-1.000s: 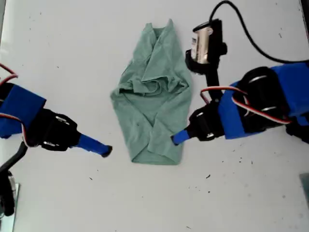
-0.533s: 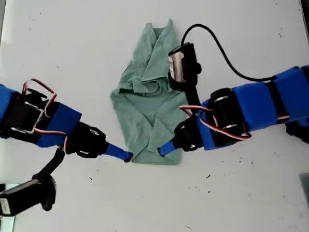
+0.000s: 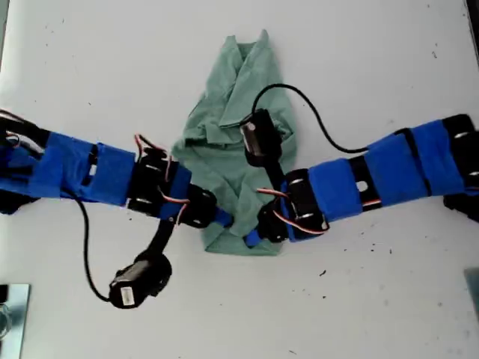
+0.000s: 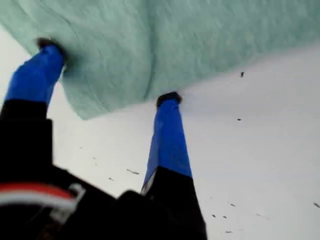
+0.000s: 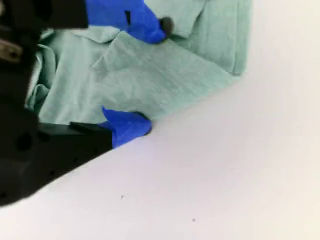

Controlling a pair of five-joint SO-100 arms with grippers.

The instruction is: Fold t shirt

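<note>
The sage-green t shirt (image 3: 239, 161) lies crumpled on the white table in the middle of the exterior view, with its narrow end towards that view's top. My first gripper (image 3: 224, 221) reaches in from the exterior view's left to the hem's left corner. In the first wrist view it (image 4: 107, 72) is open, one fingertip (image 4: 47, 45) on the shirt (image 4: 165, 45) and the other at its edge. My second gripper (image 3: 251, 239) comes from the exterior view's right to the bottom hem. It (image 5: 150, 75) is open, its jaws straddling the shirt (image 5: 165, 75).
The white table (image 3: 374, 75) has small dark specks. A black cable (image 3: 322, 123) loops over the shirt to the second arm's camera. A metallic object (image 3: 11, 307) sits at the exterior view's bottom left corner.
Both arms have swung inward from the sides. Their grippers, which were off the cloth a second ago, now sit at the shirt's bottom hem close to each other.
</note>
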